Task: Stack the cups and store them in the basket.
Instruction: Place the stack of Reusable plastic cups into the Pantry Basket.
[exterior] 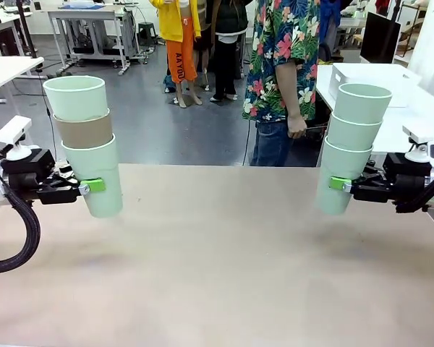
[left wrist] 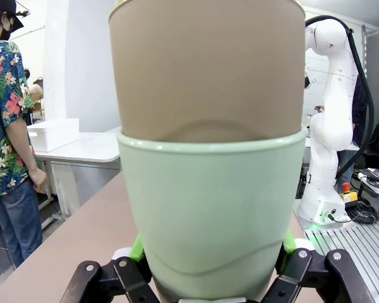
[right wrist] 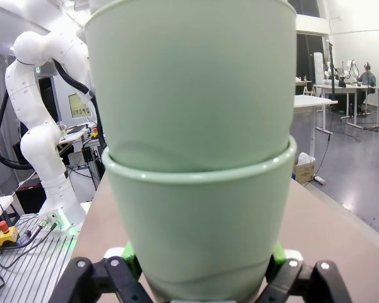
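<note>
Over the left edge of the table (exterior: pixel 224 289): left gripper (exterior: pixel 94 186) comes in sideways, clamped on the lowest cup of the left stack (exterior: pixel 94 163). Its green pads (exterior: pixel 92 185) press that cup's wall low down. Order from the bottom up: mint cup, brown cup (exterior: pixel 83 131), mint cup (exterior: pixel 76 97). The stack leans, top toward the table's left side. Its base looks clear of the tabletop. Left wrist view agrees: brown cup nested in the mint one, a finger on either side.

Far side of the table, right of centre: person (exterior: pixel 282 65) in a floral shirt, standing, one hand (exterior: pixel 296 126) hanging near the table's far edge.

Over the right edge of the table: right gripper (exterior: pixel 338 184) comes in sideways, clamped on the lowest cup of the right stack (exterior: pixel 340 163). Three mint cups nested, top leaning toward the table's right side. Base looks clear of the tabletop.

Beyond the table's far right corner: basket (exterior: pixel 369 76), white, on a white side table (exterior: pixel 419 116), well apart from both stacks.
</note>
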Robot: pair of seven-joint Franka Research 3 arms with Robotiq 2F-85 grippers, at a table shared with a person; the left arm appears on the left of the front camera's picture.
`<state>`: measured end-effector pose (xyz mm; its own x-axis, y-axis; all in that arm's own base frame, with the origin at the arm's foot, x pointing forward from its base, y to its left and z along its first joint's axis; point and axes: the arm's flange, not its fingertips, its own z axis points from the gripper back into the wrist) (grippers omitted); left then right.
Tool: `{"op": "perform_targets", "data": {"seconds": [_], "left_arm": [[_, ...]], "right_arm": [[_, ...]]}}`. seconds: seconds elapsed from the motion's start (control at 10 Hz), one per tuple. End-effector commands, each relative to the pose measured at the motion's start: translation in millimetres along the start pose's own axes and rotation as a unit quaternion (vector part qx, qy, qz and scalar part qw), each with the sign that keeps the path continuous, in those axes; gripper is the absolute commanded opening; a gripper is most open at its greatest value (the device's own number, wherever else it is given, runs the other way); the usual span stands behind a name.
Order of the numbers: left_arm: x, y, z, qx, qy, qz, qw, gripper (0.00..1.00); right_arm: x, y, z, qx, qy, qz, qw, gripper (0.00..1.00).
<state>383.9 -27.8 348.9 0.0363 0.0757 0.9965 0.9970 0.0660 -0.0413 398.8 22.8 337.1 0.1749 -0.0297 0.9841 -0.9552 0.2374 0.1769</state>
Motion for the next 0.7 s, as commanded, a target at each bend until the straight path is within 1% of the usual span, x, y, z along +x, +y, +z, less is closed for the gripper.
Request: {"op": "perform_targets", "data": {"seconds": [0.0, 0.6], "left_arm": [[3.6, -0.8, 0.2, -0.001, -0.007, -0.003, 1.000, 0.86], [3.6, -0.8, 0.2, -0.001, -0.007, -0.003, 1.000, 0.86]], "right_arm": [[3.7, 0.5, 0.2, 0.000, -0.003, 0.006, 1.000, 0.86], [3.7, 0.5, 0.2, 0.000, -0.003, 0.006, 1.000, 0.86]]}}
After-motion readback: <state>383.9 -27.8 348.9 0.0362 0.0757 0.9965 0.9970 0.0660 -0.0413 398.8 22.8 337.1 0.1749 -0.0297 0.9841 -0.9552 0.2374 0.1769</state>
